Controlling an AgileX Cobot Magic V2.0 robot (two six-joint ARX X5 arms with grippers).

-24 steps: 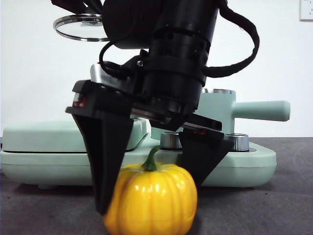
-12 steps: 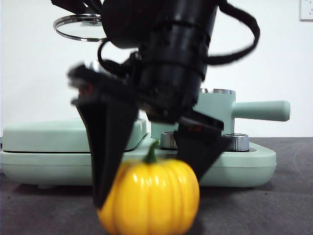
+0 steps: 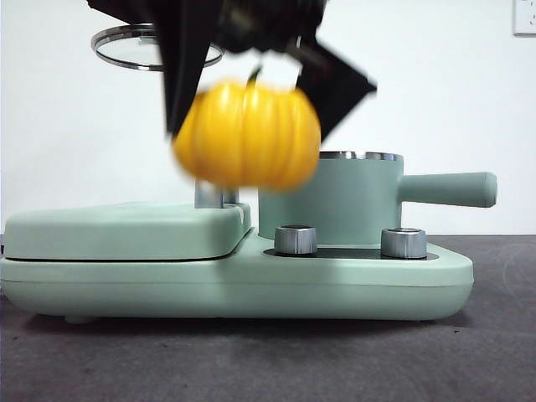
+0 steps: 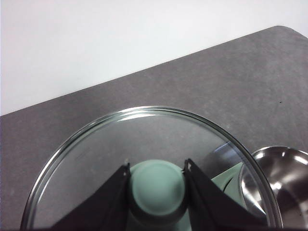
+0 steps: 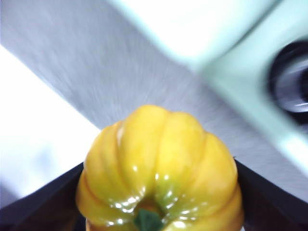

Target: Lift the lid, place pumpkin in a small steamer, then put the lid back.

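My right gripper is shut on the yellow-orange pumpkin and holds it in the air, above the table and to the left of the small steamer. The pumpkin sits in the lower middle of the right wrist view, the background blurred by motion. The small steamer is a mint-green pot with a chrome rim and a long side handle, and it stands open on the base. My left gripper is shut on the mint-green knob of the glass lid and holds it high at the upper left.
The wide mint-green base spans the table, with a flat mint-green cover on its left half and two silver knobs in front of the pot. The steamer's shiny rim shows in the left wrist view.
My right gripper has lifted the pumpkin from the table in front of the base up to about the level of the steamer's rim. The lid stays held high.
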